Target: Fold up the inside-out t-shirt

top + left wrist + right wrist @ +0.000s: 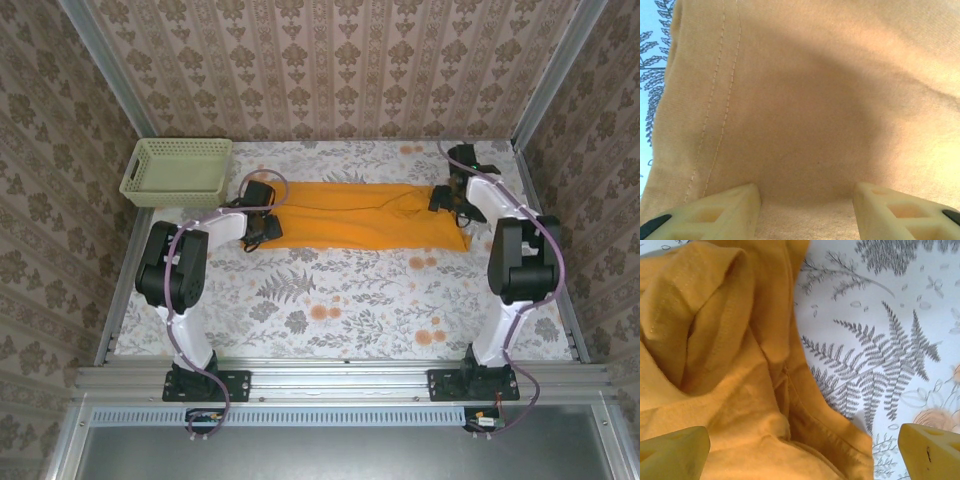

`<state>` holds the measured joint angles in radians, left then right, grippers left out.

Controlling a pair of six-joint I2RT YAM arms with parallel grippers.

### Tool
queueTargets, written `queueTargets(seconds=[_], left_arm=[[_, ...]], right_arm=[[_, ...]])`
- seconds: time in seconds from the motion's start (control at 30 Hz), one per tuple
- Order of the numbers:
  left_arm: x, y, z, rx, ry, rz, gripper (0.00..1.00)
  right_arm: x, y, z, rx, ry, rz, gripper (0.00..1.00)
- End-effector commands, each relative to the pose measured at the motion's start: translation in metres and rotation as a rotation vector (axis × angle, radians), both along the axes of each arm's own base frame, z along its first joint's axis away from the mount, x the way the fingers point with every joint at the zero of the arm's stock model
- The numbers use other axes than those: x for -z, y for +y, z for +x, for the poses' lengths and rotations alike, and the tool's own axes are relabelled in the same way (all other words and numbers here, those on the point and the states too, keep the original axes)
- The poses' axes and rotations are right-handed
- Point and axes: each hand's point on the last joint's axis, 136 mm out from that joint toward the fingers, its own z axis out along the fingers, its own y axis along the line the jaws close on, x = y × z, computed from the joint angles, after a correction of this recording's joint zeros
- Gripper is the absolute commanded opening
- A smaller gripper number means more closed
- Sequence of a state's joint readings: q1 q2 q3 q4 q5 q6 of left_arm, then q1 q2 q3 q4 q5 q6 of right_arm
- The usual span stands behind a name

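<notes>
Note for your setup: the back wall (340,70) and both side walls carry brown damask wallpaper with vertical stripes. The tabletop (330,300) is covered by a white cloth printed with grey ferns and orange flowers. An aluminium rail (340,380) runs along the near edge, and slanted metal posts (103,65) frame the back corners. Light is even, with soft shadows.

Basket (170,192) blocks far-left corner; t-shirt (360,218) spans far strip; near table (350,300) seems open.

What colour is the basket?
The basket is pale green; the top view shows it best.
</notes>
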<state>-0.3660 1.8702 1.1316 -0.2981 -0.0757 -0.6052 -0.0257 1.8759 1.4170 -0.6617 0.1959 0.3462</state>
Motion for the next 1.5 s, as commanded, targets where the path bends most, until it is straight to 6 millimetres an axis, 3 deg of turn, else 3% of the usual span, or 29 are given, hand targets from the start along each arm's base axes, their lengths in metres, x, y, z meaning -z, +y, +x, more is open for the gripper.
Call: queueTargets(seconds=[0.0, 0.23, 0.47, 0.57, 0.63, 0.73, 0.8, 1.0, 1.07, 1.23, 1.3, 1.47], left_arm=[[0.023, 0.011, -0.035, 0.003, 0.128, 0.051, 0.53], [0.023, 0.012, -0.04, 0.002, 0.127, 0.054, 0.54], [0.03, 0.016, -0.047, -0.005, 0.141, 0.059, 0.54], [0.032, 0.017, -0.05, -0.01, 0.143, 0.06, 0.54], [0.033, 0.018, -0.052, -0.012, 0.144, 0.06, 0.54], [0.034, 0.02, -0.055, -0.017, 0.146, 0.063, 0.54], [0.034, 0.021, -0.058, -0.019, 0.147, 0.063, 0.54], [0.036, 0.026, -0.067, -0.023, 0.152, 0.068, 0.54], [0.038, 0.025, -0.072, -0.02, 0.158, 0.067, 0.54], [0.041, 0.016, -0.091, -0.005, 0.159, 0.05, 0.54], [0.04, 0.011, -0.1, 0.003, 0.157, 0.048, 0.54], [0.025, -0.02, -0.123, 0.069, 0.131, -0.004, 0.54]], right_arm=[[0.018, 0.038, 0.006, -0.006, -0.03, 0.197, 0.98], [0.038, 0.042, 0.025, 0.027, -0.02, 0.268, 0.99], [0.069, 0.037, 0.023, 0.052, 0.094, 0.201, 0.92], [0.077, 0.043, 0.023, 0.036, 0.131, 0.187, 0.84], [0.081, 0.048, 0.026, 0.028, 0.146, 0.195, 0.74], [0.082, 0.048, 0.027, 0.03, 0.161, 0.17, 0.69], [0.084, 0.049, 0.028, 0.029, 0.163, 0.177, 0.58], [0.076, 0.048, 0.023, 0.028, 0.122, 0.167, 0.18], [0.066, 0.041, 0.019, 0.036, 0.098, 0.132, 0.11], [0.047, 0.009, -0.004, 0.09, 0.056, 0.065, 0.0], [0.042, -0.005, -0.014, 0.118, 0.048, 0.058, 0.0], [0.024, -0.034, -0.035, 0.159, 0.038, -0.012, 0.0]])
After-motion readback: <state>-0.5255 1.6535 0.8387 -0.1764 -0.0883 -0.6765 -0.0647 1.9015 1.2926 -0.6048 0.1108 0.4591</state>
